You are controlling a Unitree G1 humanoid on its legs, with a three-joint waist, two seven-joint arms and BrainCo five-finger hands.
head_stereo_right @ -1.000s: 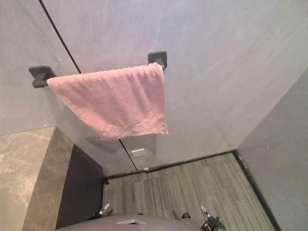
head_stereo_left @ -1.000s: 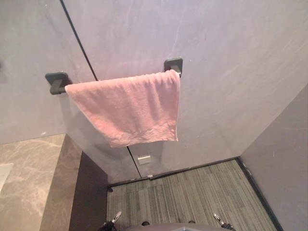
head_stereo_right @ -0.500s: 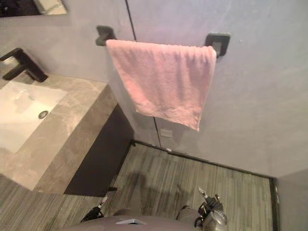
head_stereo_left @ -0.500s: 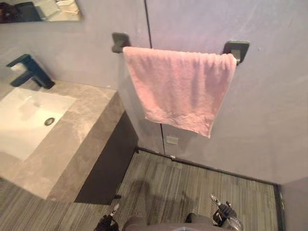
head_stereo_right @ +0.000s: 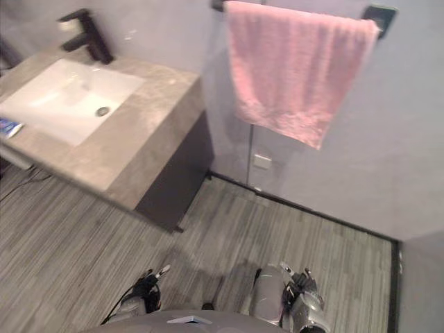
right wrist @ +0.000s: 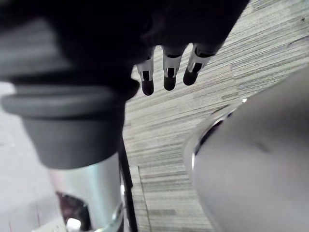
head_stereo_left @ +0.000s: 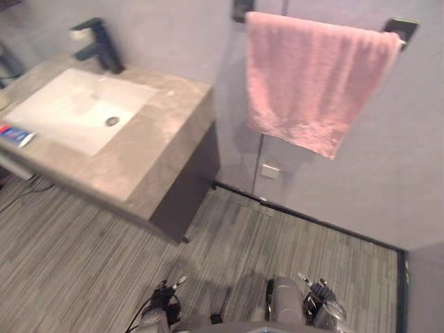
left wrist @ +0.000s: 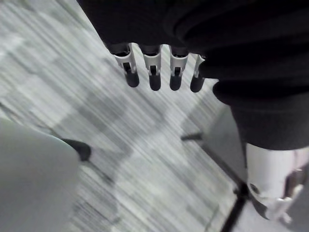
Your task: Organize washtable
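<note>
Left hand (left wrist: 154,77) and right hand (right wrist: 166,79) hang low, fingers relaxed, empty — the washtable (head_stereo_left: 139,159) is beyond reach. Towel (head_stereo_left: 312,76) drapes spread over its bar (head_stereo_left: 399,31), likely to dry.

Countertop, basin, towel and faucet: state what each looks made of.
Countertop: grey-brown stone or stone-look slab, veined and smooth.
Basin: white and glossy, likely ceramic.
Towel: pink terry cloth, nubbly pile, hanging soft.
Faucet: matte black, probably coated metal.
</note>
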